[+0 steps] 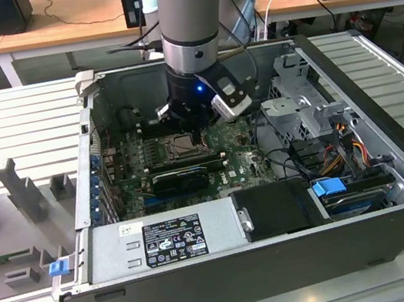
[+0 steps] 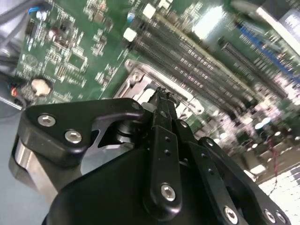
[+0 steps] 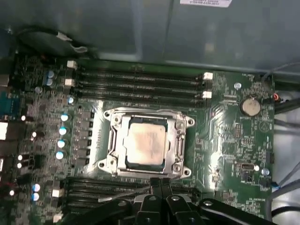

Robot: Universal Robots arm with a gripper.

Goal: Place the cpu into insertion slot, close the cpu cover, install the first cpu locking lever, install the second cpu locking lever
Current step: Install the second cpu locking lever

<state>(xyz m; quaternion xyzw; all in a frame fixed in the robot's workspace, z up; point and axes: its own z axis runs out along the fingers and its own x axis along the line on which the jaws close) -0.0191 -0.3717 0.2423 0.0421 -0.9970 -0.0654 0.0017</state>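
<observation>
The black hand, fingers clenched together on nothing, hovers nearest the lens at the socket's edge. The cpu already lies flat in the insertion slot, framed by the cpu cover, amid the green motherboard.

The cpu has a dull, matt silver-grey metal face. The cpu cover around it is brighter bare metal. The tool is matt black with shiny screw heads. The worktop is ribbed grey metal.
</observation>
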